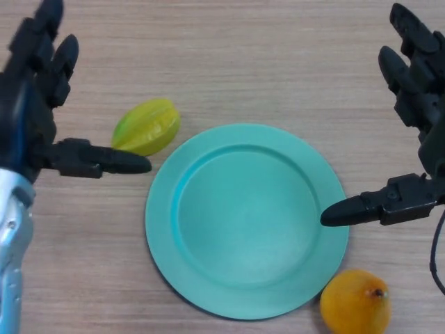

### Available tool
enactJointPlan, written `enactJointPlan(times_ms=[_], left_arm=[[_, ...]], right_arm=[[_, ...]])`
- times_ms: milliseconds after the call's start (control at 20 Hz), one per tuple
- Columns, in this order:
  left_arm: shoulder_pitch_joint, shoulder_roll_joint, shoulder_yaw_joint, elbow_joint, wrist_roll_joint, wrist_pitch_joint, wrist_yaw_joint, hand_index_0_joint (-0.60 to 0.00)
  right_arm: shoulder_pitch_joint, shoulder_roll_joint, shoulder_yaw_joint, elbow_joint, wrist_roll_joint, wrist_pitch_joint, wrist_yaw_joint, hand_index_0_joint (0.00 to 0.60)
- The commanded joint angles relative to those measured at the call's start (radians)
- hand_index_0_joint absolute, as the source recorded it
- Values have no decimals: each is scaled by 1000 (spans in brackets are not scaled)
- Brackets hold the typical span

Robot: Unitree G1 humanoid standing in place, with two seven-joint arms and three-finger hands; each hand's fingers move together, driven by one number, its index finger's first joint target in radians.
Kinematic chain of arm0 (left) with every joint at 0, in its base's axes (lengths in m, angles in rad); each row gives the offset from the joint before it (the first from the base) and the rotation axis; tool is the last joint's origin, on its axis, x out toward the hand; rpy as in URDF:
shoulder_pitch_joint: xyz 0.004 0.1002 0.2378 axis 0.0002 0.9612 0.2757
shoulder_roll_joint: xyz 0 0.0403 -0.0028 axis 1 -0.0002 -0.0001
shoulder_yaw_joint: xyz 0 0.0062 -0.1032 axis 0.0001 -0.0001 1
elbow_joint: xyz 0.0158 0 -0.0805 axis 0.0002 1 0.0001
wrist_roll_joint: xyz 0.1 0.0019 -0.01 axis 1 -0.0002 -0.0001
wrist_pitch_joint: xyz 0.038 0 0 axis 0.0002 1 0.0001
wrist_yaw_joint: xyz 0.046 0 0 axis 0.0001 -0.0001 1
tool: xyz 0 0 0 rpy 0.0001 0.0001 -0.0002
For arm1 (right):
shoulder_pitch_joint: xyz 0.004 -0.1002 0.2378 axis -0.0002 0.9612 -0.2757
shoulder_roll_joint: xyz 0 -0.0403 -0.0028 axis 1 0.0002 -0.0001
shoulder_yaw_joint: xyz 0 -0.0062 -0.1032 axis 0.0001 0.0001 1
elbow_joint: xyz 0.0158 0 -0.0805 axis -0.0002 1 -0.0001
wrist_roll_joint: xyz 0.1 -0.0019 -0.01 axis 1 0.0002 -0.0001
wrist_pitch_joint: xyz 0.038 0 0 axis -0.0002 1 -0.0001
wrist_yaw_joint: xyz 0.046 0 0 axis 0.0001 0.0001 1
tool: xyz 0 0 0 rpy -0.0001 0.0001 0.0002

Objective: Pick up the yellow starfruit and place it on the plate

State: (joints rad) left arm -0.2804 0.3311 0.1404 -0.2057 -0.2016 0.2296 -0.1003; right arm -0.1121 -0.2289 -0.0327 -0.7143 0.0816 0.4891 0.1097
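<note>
I see the starfruit (pixel 147 126) lying on the wooden table (pixel 243 56), just beside the upper left rim of the plate (pixel 167 209) but not on it. It is yellow with a green tint on its left end, its skin looks glossy, and long ridges run along its body. The plate is round, turquoise green, and nothing lies in it. My left hand (pixel 38 104) is at the left of the fruit with its fingers straight and spread, holding nothing; its thumb reaches just under the starfruit, and I cannot tell if it touches. My right hand (pixel 417 139) is at the right edge, also released, its thumb over the plate's right rim. An orange fruit (pixel 355 303) sits near the plate's lower right rim.
</note>
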Motion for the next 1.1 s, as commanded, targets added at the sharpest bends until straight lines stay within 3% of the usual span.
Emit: enactJointPlan(times_ms=[50,500,800,850,900,950,1100], left_arm=[[-78,26,14,49,83,-210,43,0],[-215,-3,-34,411,167,-354,109,0],[-316,0,-94,643,456,-471,238,0],[-319,-1,-99,652,475,-466,239,0],[-322,-2,-102,661,488,-461,238,0],[-337,-9,-102,684,507,-446,234,-51],[-358,-20,-110,726,533,-431,243,-400]], right_arm=[[-30,-33,-59,-68,47,-104,-37,0],[-10,-27,-54,-79,2,-121,-33,0],[3,-24,-59,-108,23,-113,-45,0],[2,-25,-61,-110,24,-109,-44,150],[3,-25,-62,-112,24,-107,-44,250],[3,-26,-65,-115,25,-104,-45,188],[2,-29,-73,-124,28,-95,-43,450]])
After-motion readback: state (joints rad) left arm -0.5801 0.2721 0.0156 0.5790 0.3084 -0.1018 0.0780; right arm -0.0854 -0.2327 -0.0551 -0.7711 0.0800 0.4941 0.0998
